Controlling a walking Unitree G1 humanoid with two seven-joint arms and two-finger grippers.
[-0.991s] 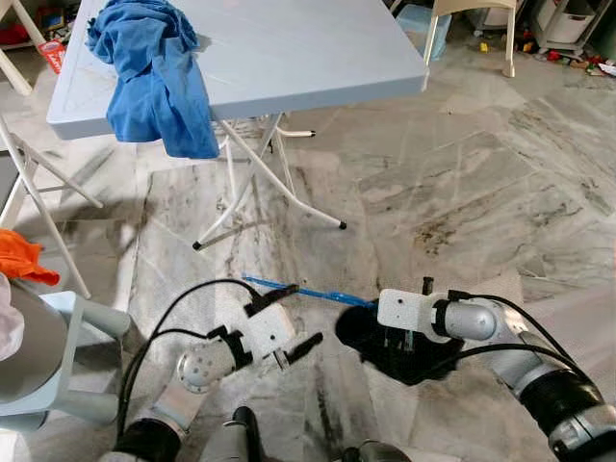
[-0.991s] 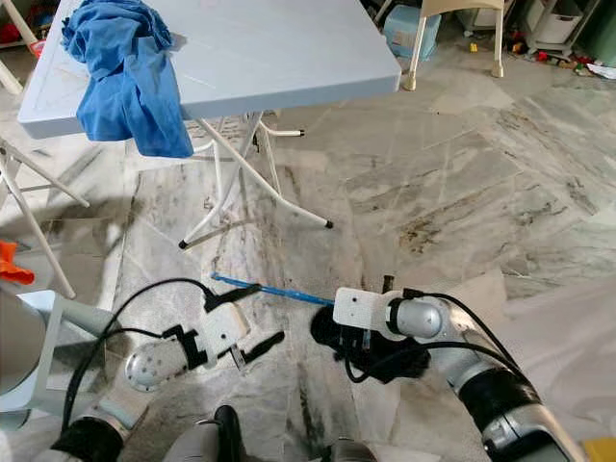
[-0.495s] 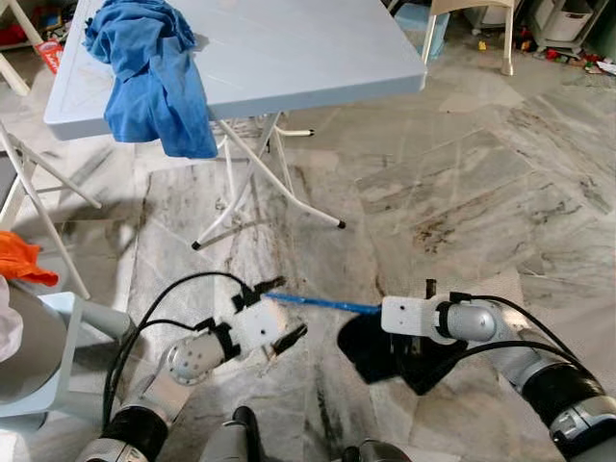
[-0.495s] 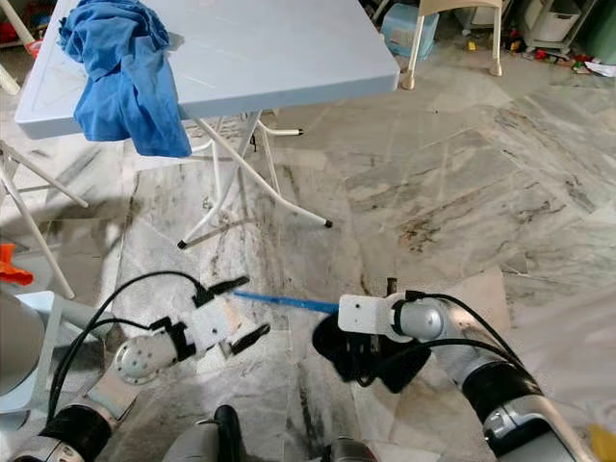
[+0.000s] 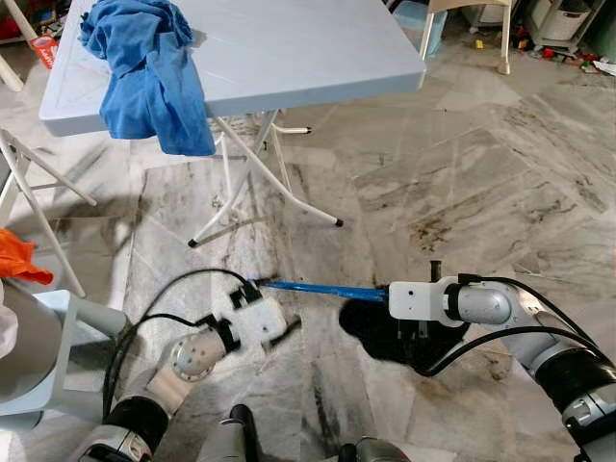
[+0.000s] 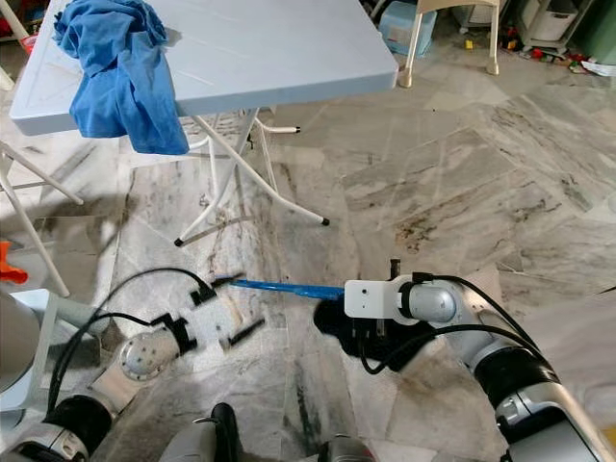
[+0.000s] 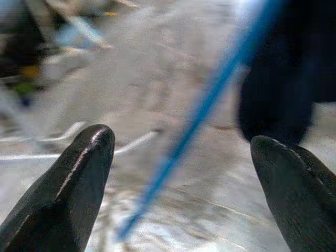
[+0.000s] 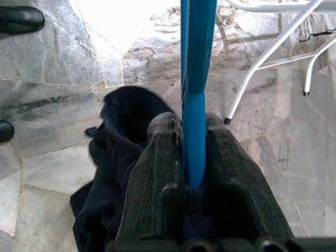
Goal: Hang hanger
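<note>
Floor (image 5: 462, 183): grey veined marble tiles run under everything I see from the head camera.
Folding table (image 5: 289, 48): pale blue top on white crossed legs, ahead of me and to my left.
Blue cloth (image 5: 144, 72): crumpled on the table's left end, one part hanging over the near edge.
Containers: a pale blue bin (image 6: 404, 29) stands on the floor beyond the table's far right corner; I cannot tell what is in it. More boxes sit at the far right, too small to read.
Writing: I can read none; a red item (image 5: 43, 48) by the table's left end is too small to make out.
Dark garment (image 5: 390, 332): black fabric bunched low under my right wrist, on the hanger.
Hanger (image 5: 322, 287): thin blue bar, held level above the floor between my two arms.
Right gripper (image 8: 194, 157): fingers clamped on the blue bar, garment draped just beside them.
Left gripper (image 7: 181, 157): fingers (image 7: 79, 178) spread wide, the blurred bar running between them without touching.
</note>
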